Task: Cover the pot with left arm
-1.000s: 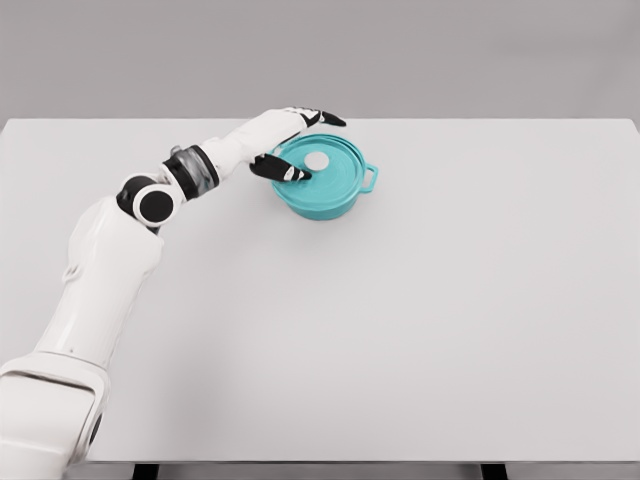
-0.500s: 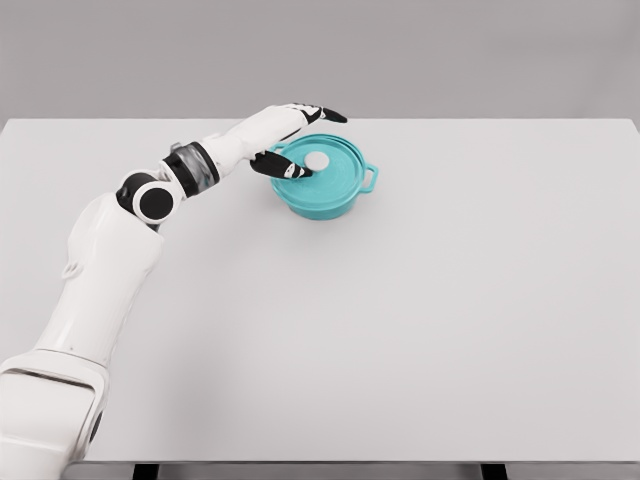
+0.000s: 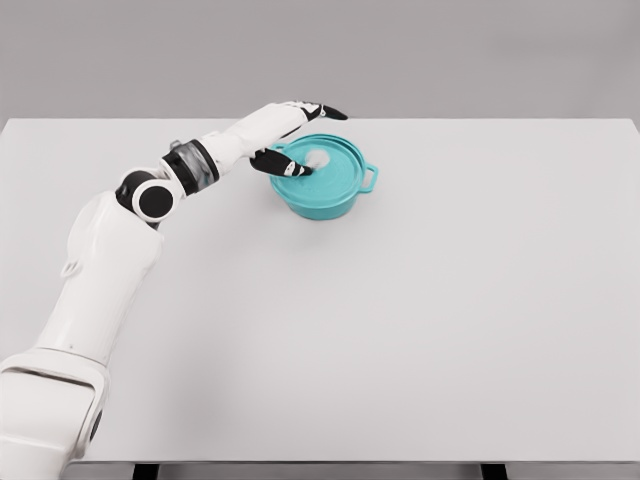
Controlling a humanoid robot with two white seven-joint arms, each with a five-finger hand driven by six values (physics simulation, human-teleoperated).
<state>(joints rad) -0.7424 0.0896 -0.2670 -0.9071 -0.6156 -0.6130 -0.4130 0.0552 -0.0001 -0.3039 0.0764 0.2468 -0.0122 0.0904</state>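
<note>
Left hand [image 3: 296, 140] at the far-left rim of the teal pot [image 3: 322, 190], fingers spread and holding nothing: one dark fingertip [image 3: 337, 113] reaching past the back edge, the thumb lying over the near-left part of the lid [image 3: 325, 168], close to the pale round knob [image 3: 318, 157]. Whether thumb and lid actually touch, impossible to tell from this view. Lid seated flat and centred on the pot, rims matching all round, so cover apparently in place.

Pot standing upright on the white table [image 3: 420, 320], toward the far side, about midway between left and right. Round body, no real long axis except the line through the side handles; one loop handle [image 3: 369, 178] sticking out to the right, the opposite one hidden behind the hand.

Likely rigid and hard, smooth enough to be slippery, and of moderate weight; lid probably light. Best hold for the lid: a pinch on the central knob. For the pot: the loop handles.
</note>
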